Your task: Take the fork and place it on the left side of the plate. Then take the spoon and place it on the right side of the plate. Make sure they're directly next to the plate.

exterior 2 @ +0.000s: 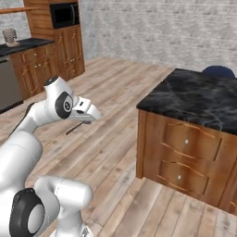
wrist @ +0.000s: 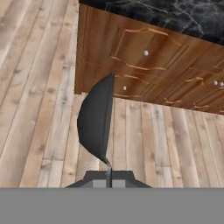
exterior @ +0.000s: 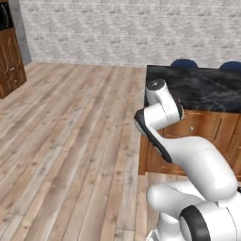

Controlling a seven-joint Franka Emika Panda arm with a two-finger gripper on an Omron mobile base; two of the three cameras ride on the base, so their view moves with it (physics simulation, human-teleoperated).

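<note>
Island (exterior: 202, 89) with a black marble top, seen from the left base camera, stands ahead and to the right over wooden drawer fronts; two blue chair backs (exterior: 183, 63) show past its far edge, a tall wooden cabinet (exterior: 9, 61) stands far left, and plank floor (exterior: 70, 150) lies open between. My arm (exterior: 162, 110) folds up in front of the island's near corner, its wrist turned away from this camera. From the right base camera: the same island to the right, with two knobbed drawers (exterior 2: 190, 143) on its side; a wall unit with a dark microwave (exterior 2: 65, 14) at the back left. My forearm reaches level toward the island, well short of it, and my gripper (exterior 2: 90, 115) points forward and slightly down above bare floor. A thin dark spoon (exterior 2: 74, 128) hangs slanting beneath it. From the hand camera: my fingers are pressed together on the spoon's narrow handle; its bowl is broad, rounded and dark grey, standing edge-on before the drawer fronts and floorboards.
</note>
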